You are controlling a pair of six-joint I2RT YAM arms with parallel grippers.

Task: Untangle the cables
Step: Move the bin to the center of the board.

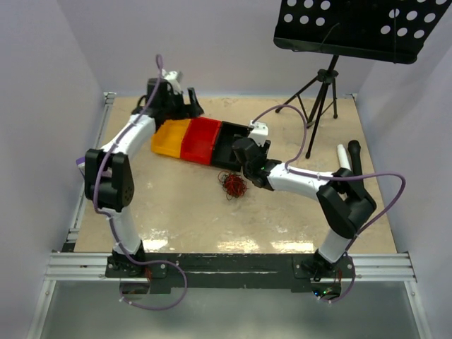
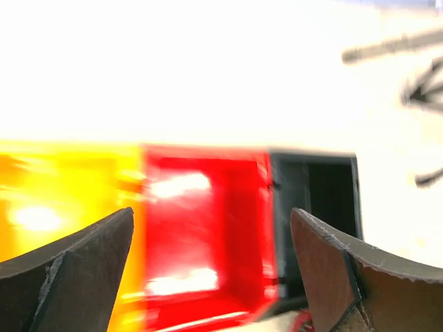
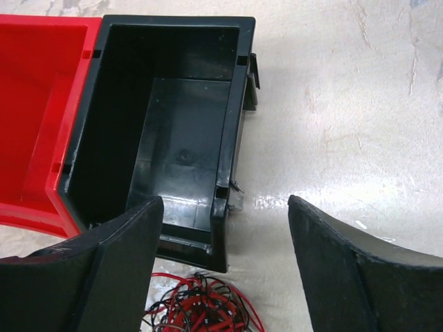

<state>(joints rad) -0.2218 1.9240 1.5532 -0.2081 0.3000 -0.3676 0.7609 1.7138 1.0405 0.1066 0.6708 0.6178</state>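
A small snarl of hair-thin red and black wires [image 1: 233,185] lies bunched in one loose, rounded clump on the pale, scuffed surface [image 1: 183,212], near its middle. The strands curl and loop over one another, red and dark mixed throughout, with a few springy ends sticking out past the edge of the clump. It sits just in front of the near corner of the open black plastic bin [image 1: 232,141], outside it. In the right wrist view the same tangle [image 3: 201,304] lies just below the bin's [image 3: 173,22] near wall.
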